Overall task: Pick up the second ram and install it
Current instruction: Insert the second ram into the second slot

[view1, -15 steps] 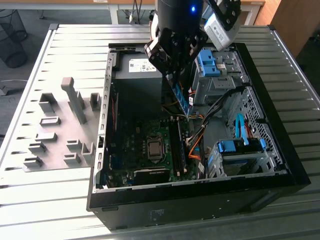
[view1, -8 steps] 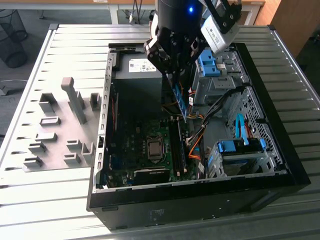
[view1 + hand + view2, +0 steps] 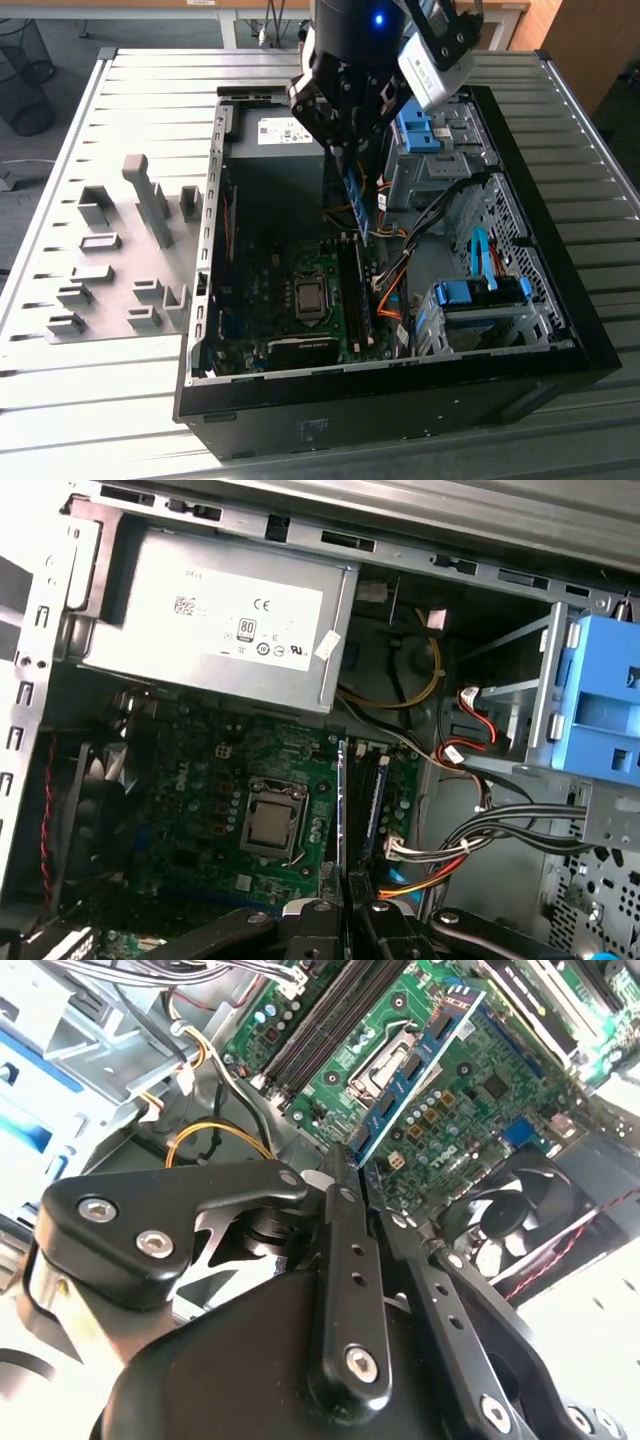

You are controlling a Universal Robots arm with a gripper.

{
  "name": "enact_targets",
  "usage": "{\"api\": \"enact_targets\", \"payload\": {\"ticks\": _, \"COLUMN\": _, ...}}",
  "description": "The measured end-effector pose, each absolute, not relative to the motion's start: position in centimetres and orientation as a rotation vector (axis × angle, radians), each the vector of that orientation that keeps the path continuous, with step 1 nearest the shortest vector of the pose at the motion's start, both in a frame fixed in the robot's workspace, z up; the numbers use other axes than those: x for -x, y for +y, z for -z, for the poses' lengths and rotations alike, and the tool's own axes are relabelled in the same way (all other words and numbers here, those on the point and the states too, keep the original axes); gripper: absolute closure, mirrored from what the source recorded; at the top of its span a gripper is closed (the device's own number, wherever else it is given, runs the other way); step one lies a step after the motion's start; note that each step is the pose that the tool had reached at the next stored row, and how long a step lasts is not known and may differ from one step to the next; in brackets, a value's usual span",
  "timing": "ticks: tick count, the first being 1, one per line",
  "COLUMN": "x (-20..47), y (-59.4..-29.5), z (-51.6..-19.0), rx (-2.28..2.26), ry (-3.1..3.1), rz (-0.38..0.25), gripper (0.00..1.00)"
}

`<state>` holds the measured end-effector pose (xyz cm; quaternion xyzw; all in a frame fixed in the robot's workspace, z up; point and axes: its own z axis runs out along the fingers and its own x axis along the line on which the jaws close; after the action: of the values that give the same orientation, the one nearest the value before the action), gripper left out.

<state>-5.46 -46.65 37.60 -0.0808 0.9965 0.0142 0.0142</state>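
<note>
The second ram is a thin blue strip with dark chips, hanging on edge inside the open computer case, above the motherboard. My gripper is shut on its upper end. In the second wrist view the two black fingers clamp the second ram, which points toward the CPU socket. In the first wrist view the second ram shows edge-on, standing between the CPU socket and the long black slot rails, with the gripper on its near end.
A grey power supply fills the case's far end. Blue drive caddies and orange, yellow and black cables lie on the exterior view's right of the slot rails. A black fan sits beside the board. A grey fixture plate lies outside the case.
</note>
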Motion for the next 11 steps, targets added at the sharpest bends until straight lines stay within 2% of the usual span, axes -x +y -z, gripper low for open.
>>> {"api": "enact_targets", "payload": {"ticks": 11, "x": 5.46, "y": -46.65, "z": -37.55, "rx": 0.056, "ry": 3.130, "rz": -0.044, "gripper": 0.86}}
